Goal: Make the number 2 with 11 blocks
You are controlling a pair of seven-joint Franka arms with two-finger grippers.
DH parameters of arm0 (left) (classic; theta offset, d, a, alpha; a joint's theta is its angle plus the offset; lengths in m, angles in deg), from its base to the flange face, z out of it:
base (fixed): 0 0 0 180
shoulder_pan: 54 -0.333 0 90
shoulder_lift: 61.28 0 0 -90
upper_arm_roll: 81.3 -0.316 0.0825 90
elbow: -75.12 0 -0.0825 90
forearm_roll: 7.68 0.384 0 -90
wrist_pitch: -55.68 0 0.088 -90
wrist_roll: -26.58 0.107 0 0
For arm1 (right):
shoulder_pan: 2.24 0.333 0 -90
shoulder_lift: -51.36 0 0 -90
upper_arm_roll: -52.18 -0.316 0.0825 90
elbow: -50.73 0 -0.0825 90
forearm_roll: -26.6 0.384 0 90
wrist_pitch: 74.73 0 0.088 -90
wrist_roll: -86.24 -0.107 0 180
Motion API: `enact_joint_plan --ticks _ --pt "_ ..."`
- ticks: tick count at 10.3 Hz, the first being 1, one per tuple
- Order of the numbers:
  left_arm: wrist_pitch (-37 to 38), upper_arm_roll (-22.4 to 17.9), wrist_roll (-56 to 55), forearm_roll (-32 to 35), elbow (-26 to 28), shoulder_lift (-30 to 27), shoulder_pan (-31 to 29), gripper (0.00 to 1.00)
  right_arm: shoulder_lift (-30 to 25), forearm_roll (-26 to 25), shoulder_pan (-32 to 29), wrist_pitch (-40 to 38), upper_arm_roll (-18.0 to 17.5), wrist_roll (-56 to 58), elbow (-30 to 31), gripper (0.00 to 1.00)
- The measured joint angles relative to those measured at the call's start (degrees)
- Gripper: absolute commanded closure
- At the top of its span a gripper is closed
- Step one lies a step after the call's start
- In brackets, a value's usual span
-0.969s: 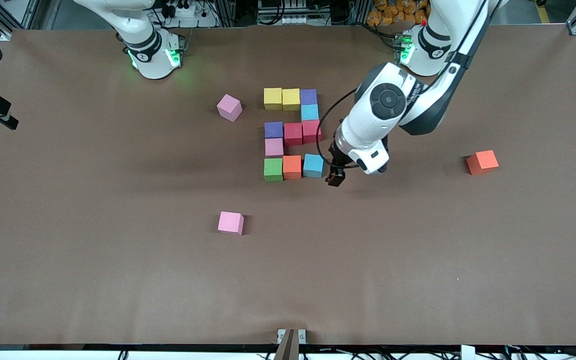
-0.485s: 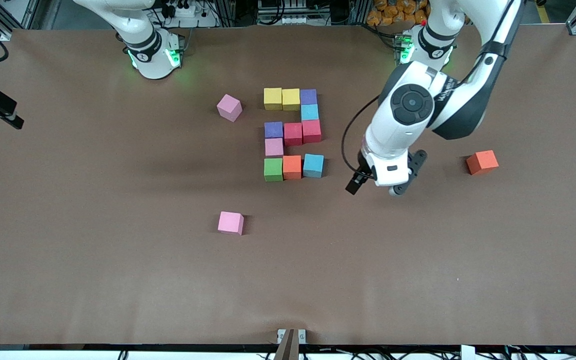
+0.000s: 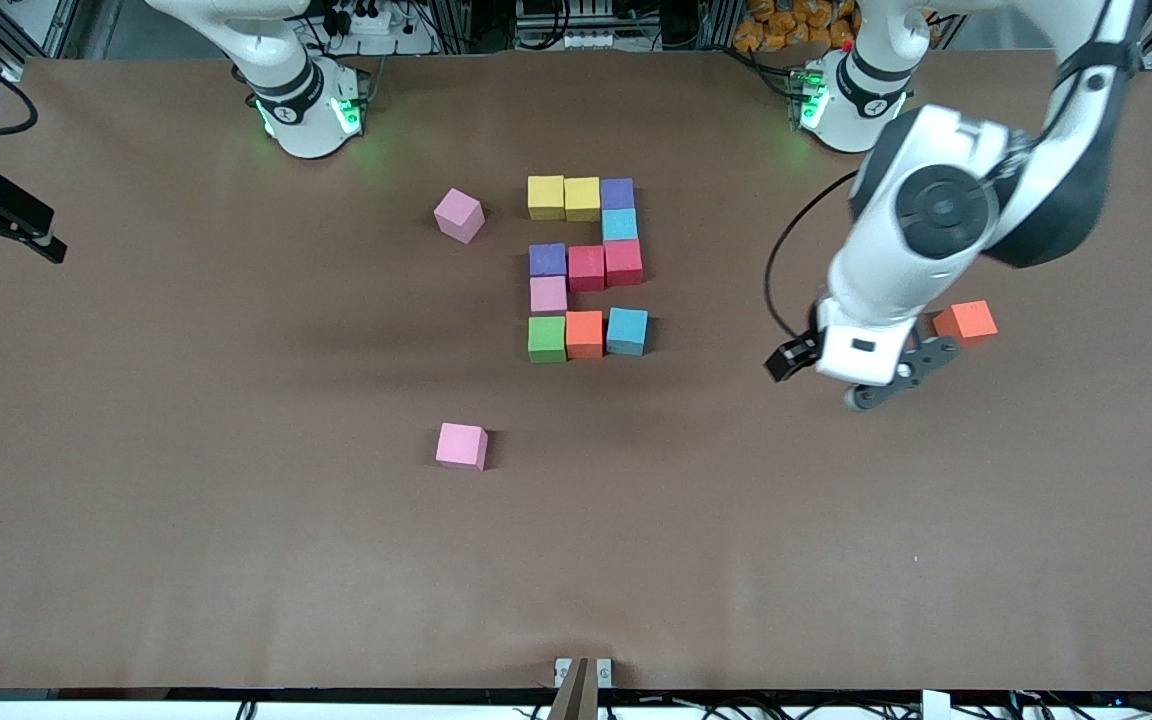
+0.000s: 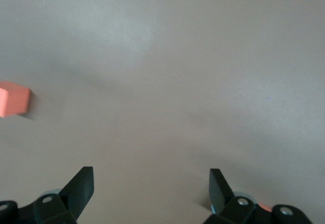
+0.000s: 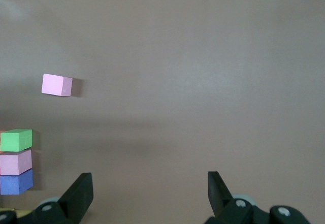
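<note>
Eleven blocks form the number 2 (image 3: 586, 268) at the table's middle: two yellow and a purple in the row nearest the bases, a light blue, then purple and two red, a pink, and green (image 3: 546, 339), orange (image 3: 584, 334), light blue (image 3: 627, 331) nearest the camera. My left gripper (image 3: 886, 383) hangs open and empty over bare table beside a loose orange block (image 3: 965, 323), which also appears in the left wrist view as the orange block (image 4: 12, 98). My right gripper (image 5: 150, 183) is open and empty high up, at the right arm's end of the table.
One loose pink block (image 3: 459, 215) lies beside the 2 toward the right arm's end. Another pink block (image 3: 462, 446) lies nearer the camera than the 2. The brown table (image 3: 236, 560) spreads wide around them.
My left gripper has swung away from the 2's light blue corner block toward the left arm's end, arriving beside the loose orange block. The blocks have not moved.
</note>
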Motion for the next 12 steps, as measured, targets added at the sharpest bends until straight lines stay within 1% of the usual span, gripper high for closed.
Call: enact_joint_plan --ticks 2,6,8,10,12 --pt "1.76 -0.01 7.31 0.02 -0.61 -2.02 -2.22 0.00 0.16 0.00 -0.04 0.00 0.06 0.00 0.00 0.00" --pt "11.76 -1.01 22.19 0.21 -7.88 -2.47 -6.49 0.00 0.40 0.00 0.00 0.02 0.05 0.00 -0.01 0.00" --pt "14.58 -1.07 27.28 0.22 -9.08 -3.41 -8.79 0.00 0.45 0.00 0.02 0.02 0.04 0.00 -0.03 0.00" --pt "17.37 -1.12 32.64 0.22 -9.31 -7.16 -11.15 0.00 0.49 0.00 0.03 0.02 0.04 0.00 -0.08 0.00" --pt "20.70 -2.80 37.68 0.09 -9.28 -9.93 -12.22 0.00 0.53 0.00 0.03 0.02 0.03 0.00 -0.19 0.00"
